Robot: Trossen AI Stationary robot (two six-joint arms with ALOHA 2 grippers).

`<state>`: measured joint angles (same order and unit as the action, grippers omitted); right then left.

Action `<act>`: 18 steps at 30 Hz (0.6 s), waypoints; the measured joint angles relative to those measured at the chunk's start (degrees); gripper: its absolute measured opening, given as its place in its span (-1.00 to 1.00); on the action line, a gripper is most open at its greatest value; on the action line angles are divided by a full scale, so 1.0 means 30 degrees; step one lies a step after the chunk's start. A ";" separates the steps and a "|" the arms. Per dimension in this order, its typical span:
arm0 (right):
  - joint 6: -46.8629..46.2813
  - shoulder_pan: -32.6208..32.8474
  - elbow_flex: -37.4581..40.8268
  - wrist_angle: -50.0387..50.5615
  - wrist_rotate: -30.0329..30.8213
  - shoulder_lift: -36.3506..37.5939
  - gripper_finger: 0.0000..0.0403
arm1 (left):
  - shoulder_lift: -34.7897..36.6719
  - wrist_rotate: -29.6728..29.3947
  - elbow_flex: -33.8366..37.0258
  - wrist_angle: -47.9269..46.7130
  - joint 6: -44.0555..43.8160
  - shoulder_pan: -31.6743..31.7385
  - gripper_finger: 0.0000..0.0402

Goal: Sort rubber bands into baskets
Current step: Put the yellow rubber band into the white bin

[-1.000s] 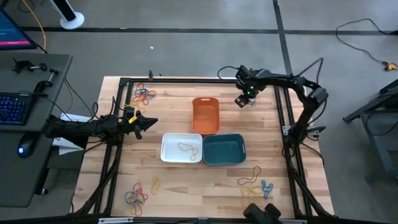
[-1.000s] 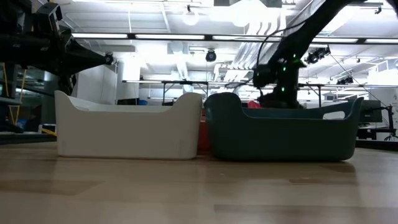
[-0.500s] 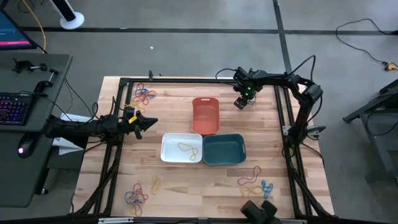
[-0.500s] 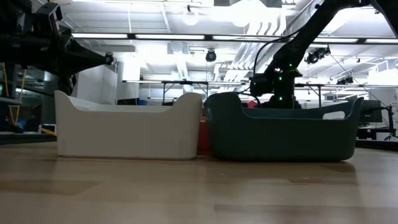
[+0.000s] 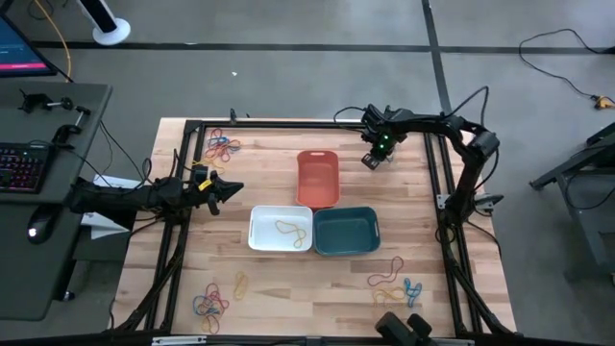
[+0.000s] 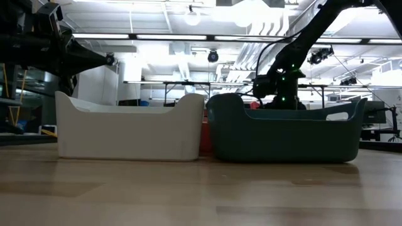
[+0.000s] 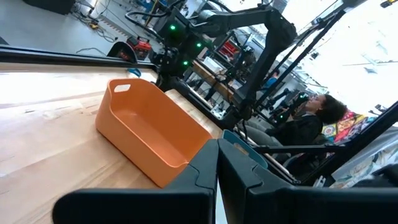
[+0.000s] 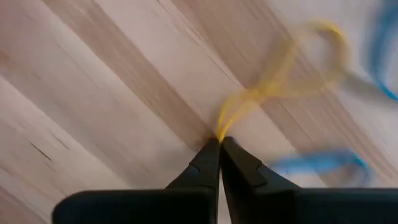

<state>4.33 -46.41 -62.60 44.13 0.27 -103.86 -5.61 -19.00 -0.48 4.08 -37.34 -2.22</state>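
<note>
- Three baskets mid-surface, seen from above: white basket & teal basket side by side nearest the front edge, touching; orange basket just behind them, towards the back.
- 1 yellow rubber band lies inside the white basket; teal & orange look empty from above.
- Front of surface: loose bands in 2 piles – mixed red/blue/yellow pile front-left, yellow/blue pile front-right, near the teal basket.
- Low view: white basket & teal basket stand wall to wall; only a sliver of orange basket shows betw. them.
- Left claw w/ its arm at the left edge of the surface, level w/ the orange basket but well apart; fingers pressed together, nothing in them. Left wrist view: closed tips point at the orange basket.
- Right claw at back-right, just beside the orange basket's far corner, down near the wood.
- Right wrist view: right claw pinched fully closed on a yellow rubber band, holding it at one end; the loop stretches away over the wood. Blue bands blurred just beside it.
- Back-left corner: another small pile of red/blue/orange bands.
- Left wrist view, beyond the surface: a person seated in the room.
</note>
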 joint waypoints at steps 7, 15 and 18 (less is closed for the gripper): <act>-0.1215 -0.0084 -0.1128 0.0243 -0.1372 0.3682 -1.00 | -0.0007 0.0007 0.0001 -0.0005 0.0002 -0.0003 -1.00; -0.5690 0.1463 -0.1956 -0.3581 -0.6076 0.6654 -1.00 | 0.0000 0.0002 -0.0001 -0.0005 0.0005 0.0000 -1.00; -0.7586 0.3488 -0.1977 -0.5520 -0.7002 0.6994 -1.00 | -0.0007 0.0007 -0.0004 -0.0007 0.0004 -0.0004 -1.00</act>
<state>-18.43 -35.95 -68.53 27.57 -20.74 -82.88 -5.63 -18.98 -0.49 4.05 -37.33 -2.23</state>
